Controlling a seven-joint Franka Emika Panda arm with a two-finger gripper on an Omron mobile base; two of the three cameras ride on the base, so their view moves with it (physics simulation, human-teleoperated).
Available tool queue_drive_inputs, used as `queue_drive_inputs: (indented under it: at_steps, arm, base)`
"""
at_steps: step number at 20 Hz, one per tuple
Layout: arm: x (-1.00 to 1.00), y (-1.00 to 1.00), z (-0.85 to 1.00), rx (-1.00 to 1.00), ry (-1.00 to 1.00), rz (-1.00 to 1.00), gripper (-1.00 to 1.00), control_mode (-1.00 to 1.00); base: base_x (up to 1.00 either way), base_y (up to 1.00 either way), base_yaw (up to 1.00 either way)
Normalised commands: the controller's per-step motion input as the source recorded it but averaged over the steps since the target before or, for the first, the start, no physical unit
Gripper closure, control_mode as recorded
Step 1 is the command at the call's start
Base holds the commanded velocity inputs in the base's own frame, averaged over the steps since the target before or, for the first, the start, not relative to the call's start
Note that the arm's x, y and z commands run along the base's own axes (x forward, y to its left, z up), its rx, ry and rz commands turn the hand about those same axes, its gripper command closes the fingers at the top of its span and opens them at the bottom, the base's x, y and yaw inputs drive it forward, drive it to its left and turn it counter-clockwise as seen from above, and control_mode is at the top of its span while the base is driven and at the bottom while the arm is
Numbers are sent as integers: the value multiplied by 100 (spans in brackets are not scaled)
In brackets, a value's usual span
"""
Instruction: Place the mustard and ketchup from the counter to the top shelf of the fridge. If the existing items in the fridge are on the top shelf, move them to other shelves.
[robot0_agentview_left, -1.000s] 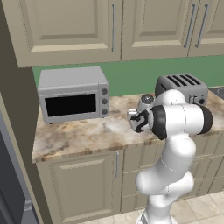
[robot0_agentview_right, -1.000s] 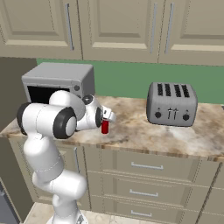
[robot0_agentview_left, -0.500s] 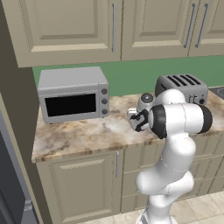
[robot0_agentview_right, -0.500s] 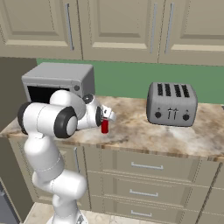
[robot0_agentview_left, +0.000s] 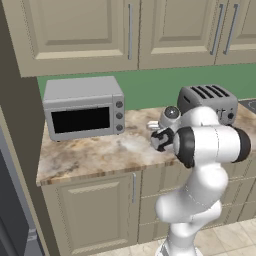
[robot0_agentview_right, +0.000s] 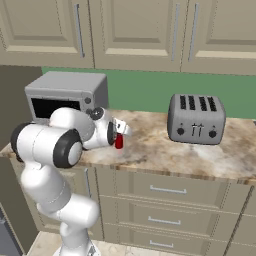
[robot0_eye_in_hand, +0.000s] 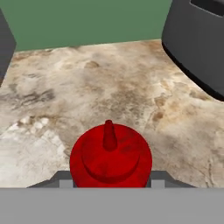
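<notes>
While the ketchup (robot0_eye_in_hand: 110, 155) is held upright just above the counter (robot0_eye_in_hand: 131, 96), between microwave (robot0_agentview_right: 65, 95) and toaster (robot0_agentview_right: 196, 119), the gripper (robot0_agentview_right: 119, 134) squeezes its round sides. It looks small, light, smooth and slightly squashy, so a gentle hold around the middle seems best.

The beige-brown marbled stone counter (robot0_agentview_right: 200, 155) runs over cream cabinet doors and drawers (robot0_agentview_right: 167, 191), with cream wall cabinets (robot0_agentview_right: 135, 30) above it and a green back wall (robot0_agentview_right: 145, 90) behind. A grey boxy microwave oven (robot0_agentview_left: 82, 107) stands on the counter's left part, against the wall. A grey four-slot toaster (robot0_agentview_right: 196, 119) stands on the counter well to the right of it. Between them, nearer the front edge, the small red squeeze bottle of ketchup (robot0_eye_in_hand: 110, 155) is held upright just above the counter, the two-finger gripper (robot0_eye_in_hand: 111, 177) around it. The tall grey fridge (robot0_agentview_left: 12, 200) is at the far left.
</notes>
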Motion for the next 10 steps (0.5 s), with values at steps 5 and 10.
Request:
queue_drive_inputs:
  at_steps: [5,10]
  arm:
    - [-85,0,100,-3,-31,6,100,-100]
    - [-99,0,100,-5,-28,7,100,-100]
  base:
    - [0,0,0]
    - [0,0,0]
